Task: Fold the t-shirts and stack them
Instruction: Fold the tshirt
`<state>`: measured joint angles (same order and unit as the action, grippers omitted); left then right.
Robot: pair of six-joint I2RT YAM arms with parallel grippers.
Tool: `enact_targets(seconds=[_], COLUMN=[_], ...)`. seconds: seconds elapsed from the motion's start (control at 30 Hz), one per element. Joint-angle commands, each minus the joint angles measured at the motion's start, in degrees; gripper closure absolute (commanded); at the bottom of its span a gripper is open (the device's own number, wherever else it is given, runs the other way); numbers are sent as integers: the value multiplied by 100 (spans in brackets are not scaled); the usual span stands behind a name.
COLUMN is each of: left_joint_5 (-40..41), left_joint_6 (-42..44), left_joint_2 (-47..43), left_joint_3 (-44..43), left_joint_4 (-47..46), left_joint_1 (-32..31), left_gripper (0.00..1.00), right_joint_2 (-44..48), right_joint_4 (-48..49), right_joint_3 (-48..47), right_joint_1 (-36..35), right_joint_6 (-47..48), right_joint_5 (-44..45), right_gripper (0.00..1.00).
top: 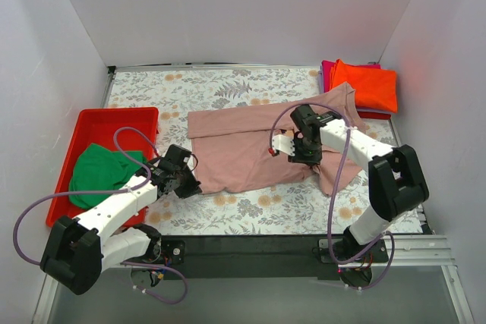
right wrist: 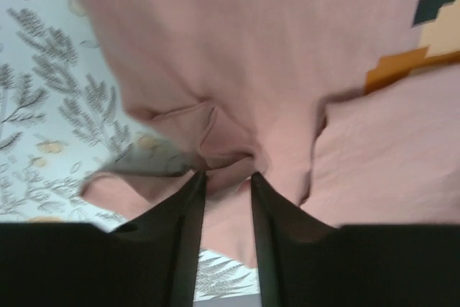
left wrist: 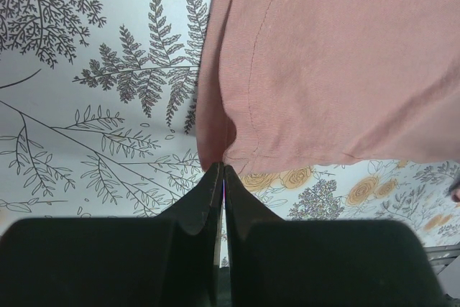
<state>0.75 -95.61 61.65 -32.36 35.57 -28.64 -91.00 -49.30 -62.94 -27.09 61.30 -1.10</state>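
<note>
The dusty-pink t-shirt (top: 243, 138) lies partly folded across the middle of the table. My left gripper (top: 186, 182) is at its near left corner; in the left wrist view the jaws (left wrist: 223, 167) are pressed together on the hem of the pink t-shirt (left wrist: 330, 62). My right gripper (top: 304, 151) is over the shirt's right part; in the right wrist view it (right wrist: 226, 175) is letting go of a bunched fold of the pink t-shirt (right wrist: 237, 48), lifted off the table, with part of the pixel print at the upper right. A green t-shirt (top: 102, 168) lies crumpled in the tray. The folded orange t-shirt (top: 368, 85) lies on the magenta one (top: 328, 73) at the back right.
The red plastic tray (top: 114, 117) stands at the left edge. White walls close in the table on three sides. The floral tablecloth (top: 250, 85) shows behind and in front of the pink shirt.
</note>
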Motion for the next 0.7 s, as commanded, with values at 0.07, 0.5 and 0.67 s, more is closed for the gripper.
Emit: enact_targets(seconds=[0.07, 0.5, 0.67], left_joint_5=[135, 74, 48], left_joint_6=[25, 148, 183], left_joint_2=[-56, -12, -21], left_joint_3=[-16, 54, 37], left_joint_4=[-50, -165, -156], left_joint_1=[-18, -19, -18], left_gripper=[100, 100, 100], right_joint_2=[-296, 1488, 1664], right_joint_4=[403, -361, -335], right_joint_3=[-517, 1185, 1713], right_joint_1=[-174, 441, 670], right_joint_6=[-680, -162, 143], right_joint_5=[681, -724, -1049], right_gripper=[54, 48, 45])
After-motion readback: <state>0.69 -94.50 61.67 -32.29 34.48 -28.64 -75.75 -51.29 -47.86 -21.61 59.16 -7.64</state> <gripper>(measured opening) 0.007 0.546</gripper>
